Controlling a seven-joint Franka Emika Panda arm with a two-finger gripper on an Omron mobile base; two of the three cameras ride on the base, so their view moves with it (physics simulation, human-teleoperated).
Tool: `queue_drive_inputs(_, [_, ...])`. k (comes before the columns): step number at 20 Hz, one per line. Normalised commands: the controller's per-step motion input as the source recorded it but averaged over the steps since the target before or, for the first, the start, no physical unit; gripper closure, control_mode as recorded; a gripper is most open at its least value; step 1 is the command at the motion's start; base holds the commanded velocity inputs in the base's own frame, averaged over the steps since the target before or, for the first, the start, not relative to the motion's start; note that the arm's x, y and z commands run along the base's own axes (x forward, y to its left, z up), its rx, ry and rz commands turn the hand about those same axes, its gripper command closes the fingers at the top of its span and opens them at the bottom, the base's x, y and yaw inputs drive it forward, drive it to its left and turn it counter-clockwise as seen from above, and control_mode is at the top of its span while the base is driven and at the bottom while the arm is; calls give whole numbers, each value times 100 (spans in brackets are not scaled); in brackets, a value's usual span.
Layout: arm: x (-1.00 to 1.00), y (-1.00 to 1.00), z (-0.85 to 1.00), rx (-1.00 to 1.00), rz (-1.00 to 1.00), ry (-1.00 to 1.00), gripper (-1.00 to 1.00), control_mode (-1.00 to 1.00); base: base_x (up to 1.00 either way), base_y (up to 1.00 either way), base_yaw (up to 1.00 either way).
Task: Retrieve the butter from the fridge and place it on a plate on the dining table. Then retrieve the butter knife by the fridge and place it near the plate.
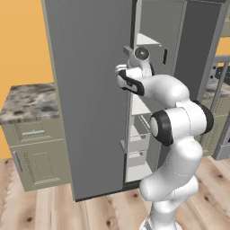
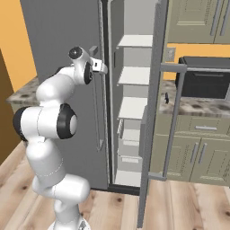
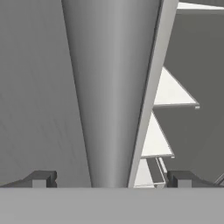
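Your pincer (image 3: 111, 179) is spread wide, its two dark fingertips (image 3: 41, 178) standing either side of the long vertical bar handle (image 3: 109, 87) that runs up the middle of the hand view; nothing is clamped between them yet. In the left base view the hand sits at centre frame, against the edge of the tall dark grey two-door fridge (image 1: 85, 90), whose right door already stands open on white shelves (image 2: 134, 108) and drawers.

You cannot see the butter on any visible shelf, so treat its place as unknown until you look deeper inside.

Judge the door as heavy and rigid, and the smooth round bar as likely to slip: take it squarely at mid-height. The butter itself should be light, soft and greasy, so grip it gently across its short sides.
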Motion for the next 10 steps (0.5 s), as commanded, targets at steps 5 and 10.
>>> queue_drive_inputs(5, [37, 0, 0, 0, 0, -1, -100, -100, 0, 0, 0])
queue_drive_inputs(10, [19, 0, 0, 0, 0, 0, 100, -100, 0, 0, 0])
